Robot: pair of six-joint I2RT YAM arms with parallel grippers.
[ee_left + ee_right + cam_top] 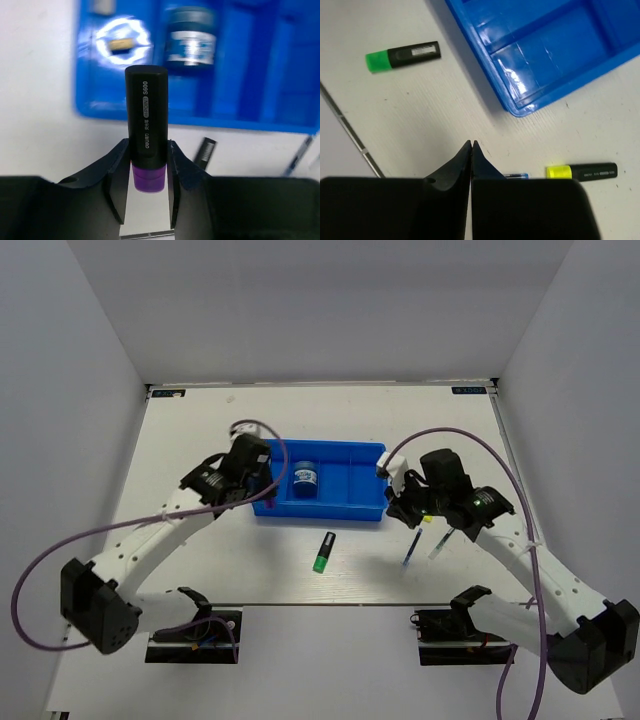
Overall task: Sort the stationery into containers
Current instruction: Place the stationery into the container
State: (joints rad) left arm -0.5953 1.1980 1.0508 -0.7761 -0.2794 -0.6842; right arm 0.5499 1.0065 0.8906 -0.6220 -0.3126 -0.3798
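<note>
Purple marker (146, 125), barrel print "S600"

Bright even light; blurred, glare-struck tray (240, 75)

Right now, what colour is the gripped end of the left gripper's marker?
Purple; the marker shows best in the left wrist view.

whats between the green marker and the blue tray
Nothing. The table is bare between the green marker and the blue tray, in the top view and in the right wrist view alike.
</note>
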